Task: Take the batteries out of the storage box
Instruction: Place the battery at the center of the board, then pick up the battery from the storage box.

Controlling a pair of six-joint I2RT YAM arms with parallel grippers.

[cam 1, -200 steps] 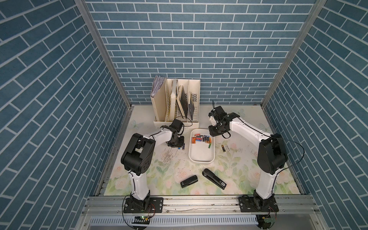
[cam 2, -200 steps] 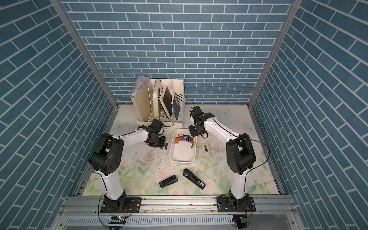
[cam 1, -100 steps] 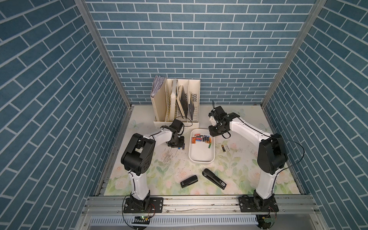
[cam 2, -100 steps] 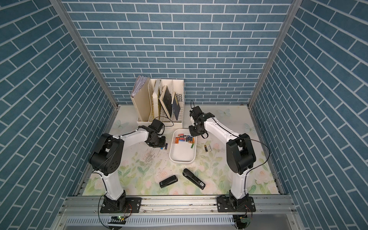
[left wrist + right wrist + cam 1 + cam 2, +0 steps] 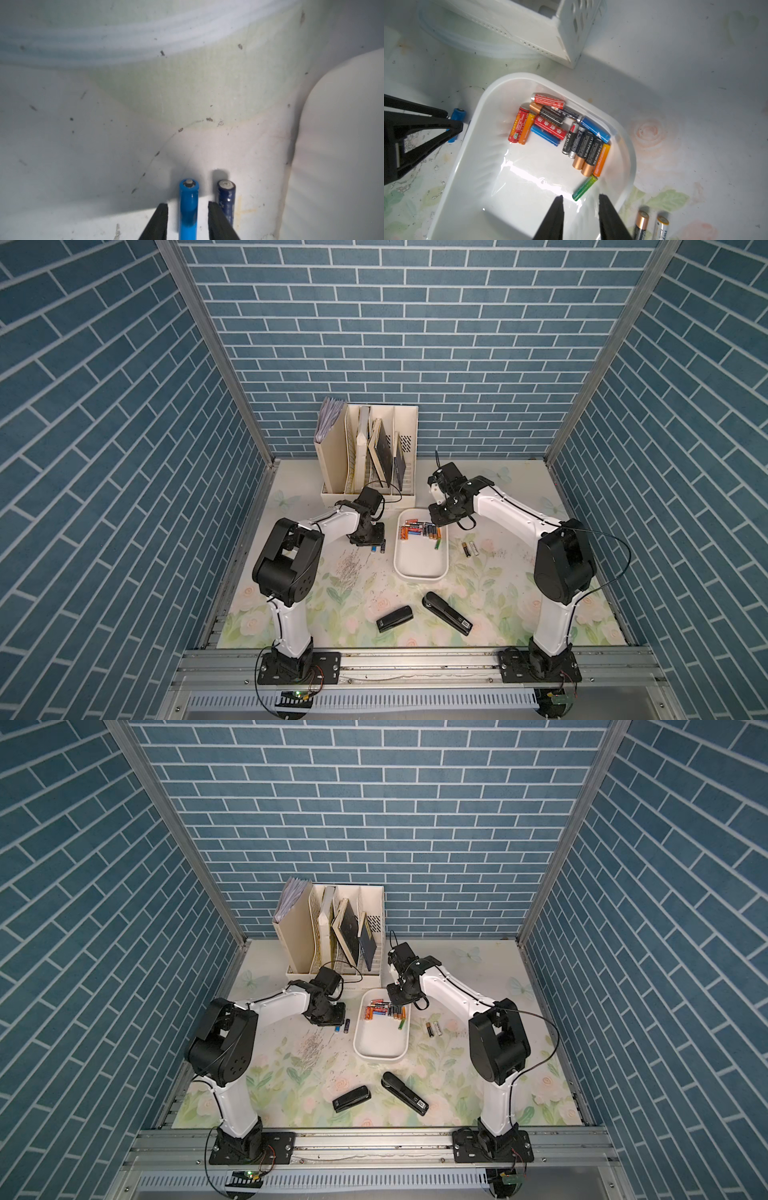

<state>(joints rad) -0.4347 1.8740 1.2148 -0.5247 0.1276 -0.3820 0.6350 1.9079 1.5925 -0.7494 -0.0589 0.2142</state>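
The white storage box [image 5: 419,564] [image 5: 512,187] sits mid-table. Several batteries [image 5: 417,531] [image 5: 384,1011] lie clustered at its far end, and a green one [image 5: 585,187] lies apart from them. My right gripper [image 5: 581,196] [image 5: 435,524] hangs open and empty over the box, just short of the green cell. My left gripper [image 5: 188,204] [image 5: 375,546] is low on the table, left of the box. Its jaws stand apart on either side of a light blue battery [image 5: 188,199] lying on the mat, with a gap on each side. A dark blue battery [image 5: 226,195] lies beside it.
Two more batteries [image 5: 470,549] [image 5: 641,224] lie on the mat right of the box. A cream file holder [image 5: 368,456] with books stands behind. Two black staplers [image 5: 395,618] [image 5: 446,612] lie near the front, and loose staples [image 5: 351,568] are scattered at the left.
My left gripper's jaws have widened and let go of the light blue battery, which now rests on the mat. The right arm has moved slightly left.
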